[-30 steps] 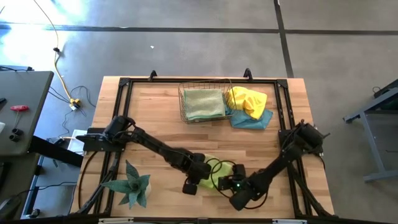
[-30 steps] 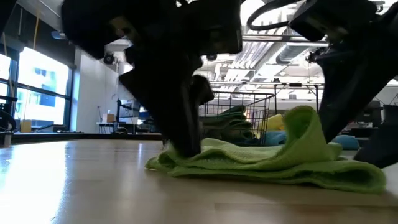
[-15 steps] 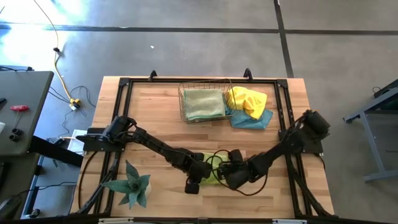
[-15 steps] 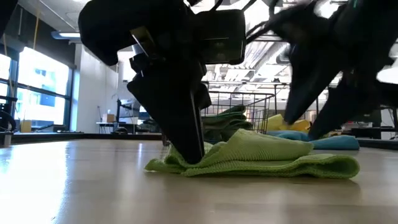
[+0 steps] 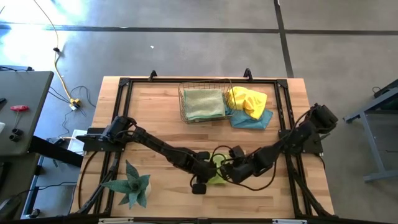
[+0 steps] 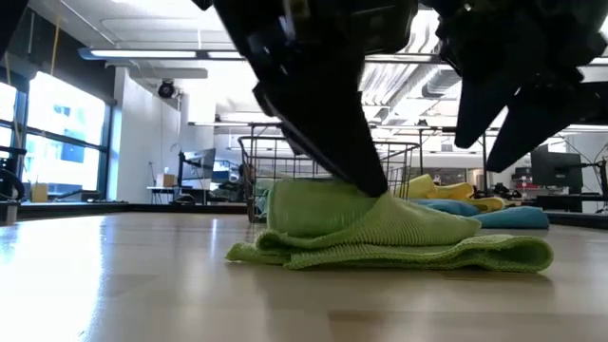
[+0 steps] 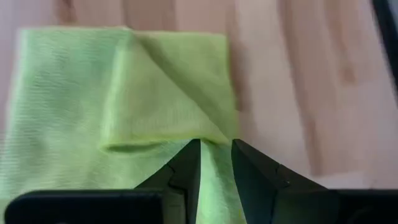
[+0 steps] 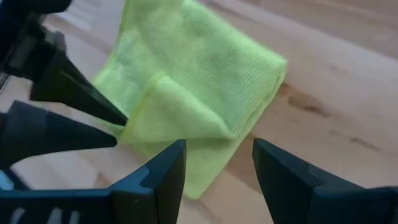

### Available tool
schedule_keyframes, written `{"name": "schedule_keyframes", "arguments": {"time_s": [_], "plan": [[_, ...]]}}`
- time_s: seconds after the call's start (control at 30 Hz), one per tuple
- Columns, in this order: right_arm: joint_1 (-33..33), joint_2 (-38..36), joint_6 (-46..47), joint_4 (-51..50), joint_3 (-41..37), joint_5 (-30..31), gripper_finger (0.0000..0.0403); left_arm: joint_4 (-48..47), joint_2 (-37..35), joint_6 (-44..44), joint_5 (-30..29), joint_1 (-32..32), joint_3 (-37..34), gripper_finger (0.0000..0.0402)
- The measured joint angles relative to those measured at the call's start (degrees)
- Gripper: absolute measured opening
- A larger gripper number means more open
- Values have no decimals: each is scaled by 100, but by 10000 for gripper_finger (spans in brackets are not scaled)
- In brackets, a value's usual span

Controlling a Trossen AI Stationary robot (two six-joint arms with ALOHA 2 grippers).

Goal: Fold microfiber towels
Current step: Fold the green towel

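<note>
I count four towels on my wooden surface (image 5: 155, 112). One lime green towel (image 5: 216, 172) lies near the front edge, between my two grippers, partly folded over on itself. One pale green towel (image 5: 204, 103) sits folded inside the single copper wire basket (image 5: 182, 99) at the back. Just beside that basket, one yellow towel (image 5: 247, 99) is heaped loosely on top of one light blue towel (image 5: 254, 121).

My left gripper (image 7: 216, 163) is down on the lime green towel; the left wrist view shows its jaws nearly together, pinching a raised fold of that cloth between the tips. In the low view the pinched layer stands up above the rest of the towel, which lies flat on the surface.

My right gripper (image 8: 217, 171) hovers just beside the same towel on its other side, jaws clearly apart with nothing between them; the folded corner lies just beyond its tips.

One spiky green plant (image 5: 132, 183) stands at the front left corner of the surface, well apart from the towels.
</note>
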Motion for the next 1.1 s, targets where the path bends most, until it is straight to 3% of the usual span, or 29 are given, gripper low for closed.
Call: {"name": "schedule_keyframes", "arguments": {"time_s": [0.13,0.2,0.47,0.57,0.63,0.77,0.93,1.1], "plan": [[-85,1,-2,-113,0,86,179,-106,20,58,-645,62,2,81],[-115,1,-9,-189,6,141,179,6,20,223,-692,102,2,81],[-294,4,-68,-878,9,135,179,655,49,317,1048,91,2,81],[-358,4,-59,-938,10,138,179,601,49,339,1411,-16,2,81],[-407,4,-48,-779,10,261,179,475,49,325,1267,-76,2,81],[-498,73,-150,-128,31,478,179,109,30,176,404,-68,2,81],[-519,432,-663,718,13,541,179,-917,-164,222,-432,-48,-3,81],[-520,825,-1696,1505,0,450,179,-1329,-175,825,-536,-88,-76,80]]}}
